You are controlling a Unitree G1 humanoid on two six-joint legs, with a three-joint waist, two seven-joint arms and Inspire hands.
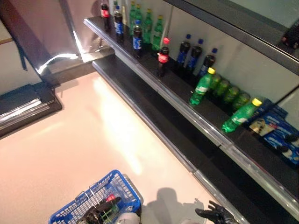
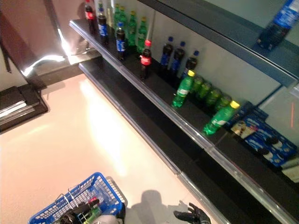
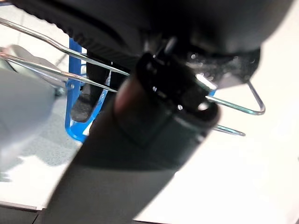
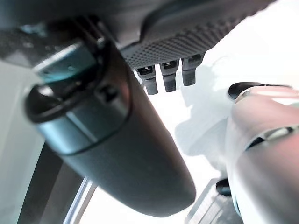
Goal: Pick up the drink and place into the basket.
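Right hand: bottom edge of frame, right of centre, low beside shelf; fingers straight, relaxed, nothing held. Left hand: bottom left, curled round wire handle of blue basket. Drinks stand on shelf running upper left to lower right, up-frame of right hand, well apart; right hand nearer. Closest candidate: green bottle, yellow cap, long axis leaning, right of frame. Second green bottle further up-frame. Basket already holds at least one red-capped bottle.
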